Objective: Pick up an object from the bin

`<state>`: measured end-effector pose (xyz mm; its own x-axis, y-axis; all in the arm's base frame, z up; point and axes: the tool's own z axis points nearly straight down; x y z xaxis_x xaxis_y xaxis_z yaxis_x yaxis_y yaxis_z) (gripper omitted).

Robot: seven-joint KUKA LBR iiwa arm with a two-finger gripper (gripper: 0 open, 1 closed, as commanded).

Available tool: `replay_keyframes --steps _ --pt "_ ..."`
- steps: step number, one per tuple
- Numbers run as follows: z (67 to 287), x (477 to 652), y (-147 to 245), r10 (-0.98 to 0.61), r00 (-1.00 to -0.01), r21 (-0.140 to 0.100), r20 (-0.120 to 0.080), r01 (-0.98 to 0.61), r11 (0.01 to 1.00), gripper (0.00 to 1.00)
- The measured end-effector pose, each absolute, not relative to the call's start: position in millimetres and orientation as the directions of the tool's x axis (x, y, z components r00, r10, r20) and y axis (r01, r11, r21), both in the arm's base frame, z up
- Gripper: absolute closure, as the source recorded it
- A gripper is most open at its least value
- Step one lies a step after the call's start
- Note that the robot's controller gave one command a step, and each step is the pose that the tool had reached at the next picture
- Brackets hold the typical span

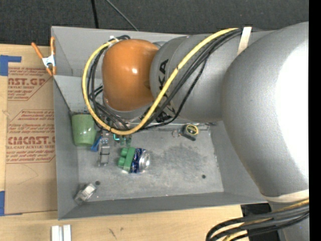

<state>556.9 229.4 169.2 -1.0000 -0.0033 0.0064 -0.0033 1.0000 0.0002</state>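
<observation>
My gripper (111, 127) sits low at the bin's left side, mostly hidden beneath the arm's orange dome; only its dark body shows. Just to its left a pale green cup (83, 129) lies against the bin's left wall. A small blue piece (95, 145) lies below the cup. Beside that, a small grey metal piece (104, 153) lies directly under the gripper. To the lower right of the gripper is a crushed can (134, 160), green, blue and silver.
A small yellow and black tape measure (190, 130) lies near the bin's back wall, right of centre. A small clear plastic piece (86, 193) rests in the front left corner. The arm covers the bin's back and right side.
</observation>
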Motion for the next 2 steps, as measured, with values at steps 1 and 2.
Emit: replay_keyframes --steps 1,2 --pt "78.2 568.1 173.8 -0.005 -1.0 -0.003 0.006 -0.005 1.0 0.0" --pt "76.7 566.3 119.1 0.057 -0.998 -0.002 0.001 0.057 0.998 0.0"
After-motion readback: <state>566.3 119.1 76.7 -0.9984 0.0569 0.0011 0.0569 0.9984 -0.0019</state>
